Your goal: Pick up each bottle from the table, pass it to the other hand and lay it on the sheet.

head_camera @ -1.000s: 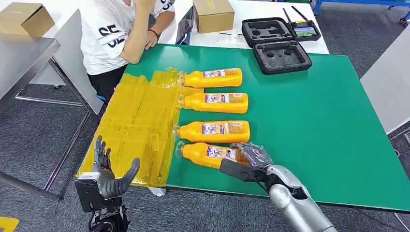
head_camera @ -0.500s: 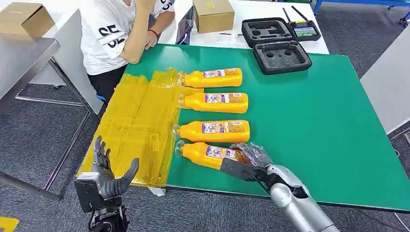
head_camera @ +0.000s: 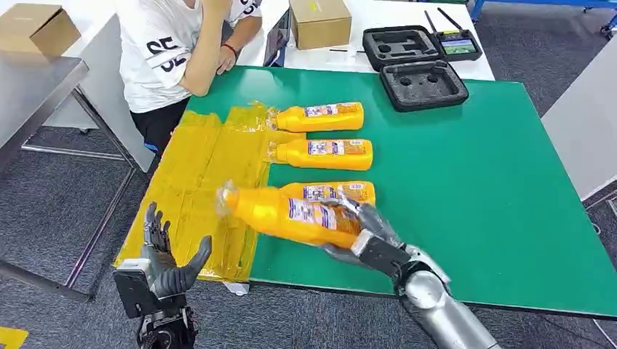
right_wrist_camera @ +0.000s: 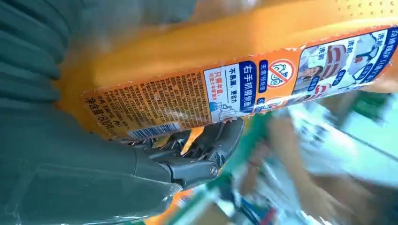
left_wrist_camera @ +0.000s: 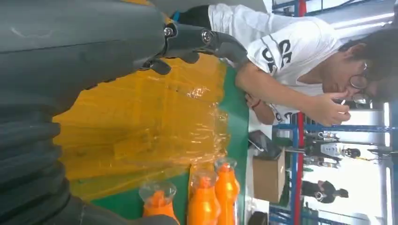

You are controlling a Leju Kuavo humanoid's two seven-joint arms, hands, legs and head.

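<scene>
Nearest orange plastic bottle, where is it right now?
In the head view the nearest orange plastic bottle is held in the right hand, cap end pointing toward the yellow plastic sheet, in front of the third orange bottle.

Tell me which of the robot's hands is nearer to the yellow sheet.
Left. The left hand hovers open at the near corner of the yellow sheet. The right hand is farther off over the green table, gripping a lifted orange bottle.

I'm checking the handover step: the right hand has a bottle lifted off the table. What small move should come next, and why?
Probably carry the bottle leftward toward the left hand. The right hand grips its base end, the cap points at the yellow sheet, and the left hand waits open, palm sideways, off the table's edge.
</scene>
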